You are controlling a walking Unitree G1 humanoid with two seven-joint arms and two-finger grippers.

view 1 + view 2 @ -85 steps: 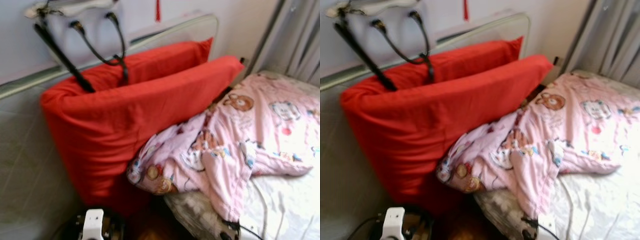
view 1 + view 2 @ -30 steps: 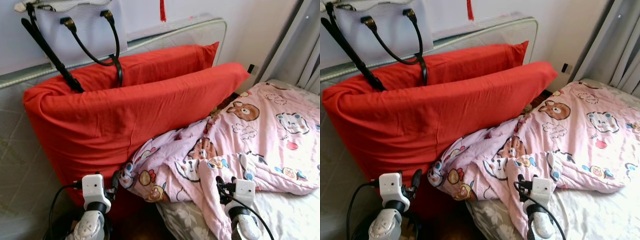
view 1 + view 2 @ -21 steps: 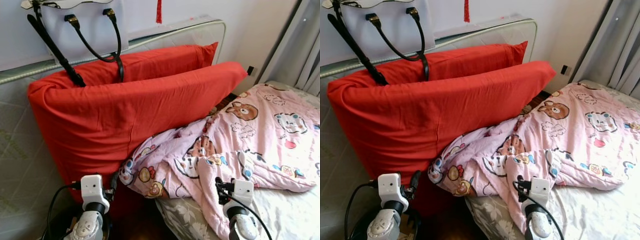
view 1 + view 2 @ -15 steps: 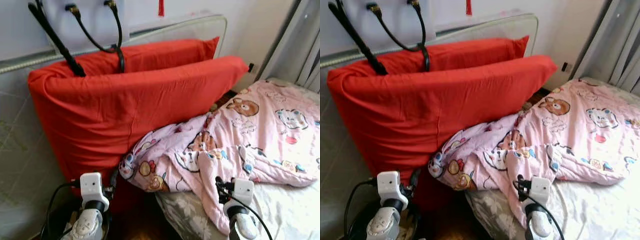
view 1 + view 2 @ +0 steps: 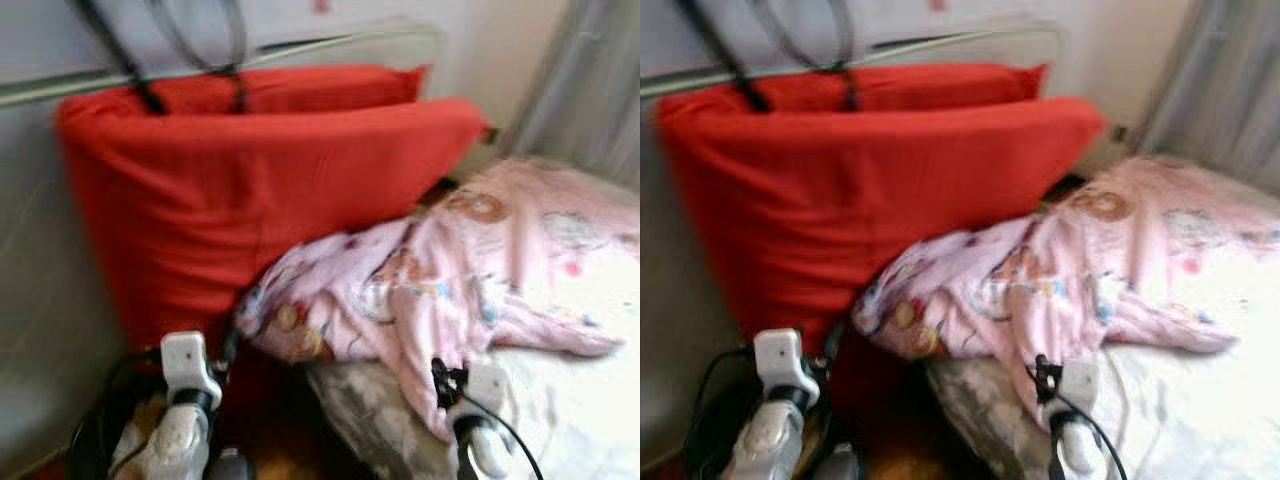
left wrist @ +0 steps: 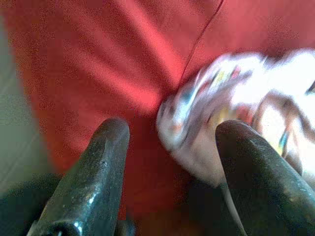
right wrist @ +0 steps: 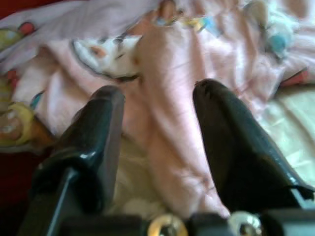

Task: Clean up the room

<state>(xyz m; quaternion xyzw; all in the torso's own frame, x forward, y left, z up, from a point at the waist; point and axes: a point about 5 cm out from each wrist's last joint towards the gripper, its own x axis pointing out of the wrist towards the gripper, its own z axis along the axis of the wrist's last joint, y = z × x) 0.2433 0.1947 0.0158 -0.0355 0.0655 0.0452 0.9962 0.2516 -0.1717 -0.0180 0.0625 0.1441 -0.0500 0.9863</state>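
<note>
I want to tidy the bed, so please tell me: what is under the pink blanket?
Under the pink blanket a pale sheet and a grey flowered mattress edge show. Its bunched end leans on the red pillow. Anything else beneath the blanket is covered.

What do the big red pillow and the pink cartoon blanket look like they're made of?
The red pillow looks like matte woven cotton: dull surface, soft creases, a visible seam. The pink blanket seems a thin quilted fabric with a slight sheen, printed with cartoon animals, falling in limp folds. Blur leaves both uncertain.

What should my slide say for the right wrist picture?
Open right gripper hovering over the crumpled pink blanket.
</note>
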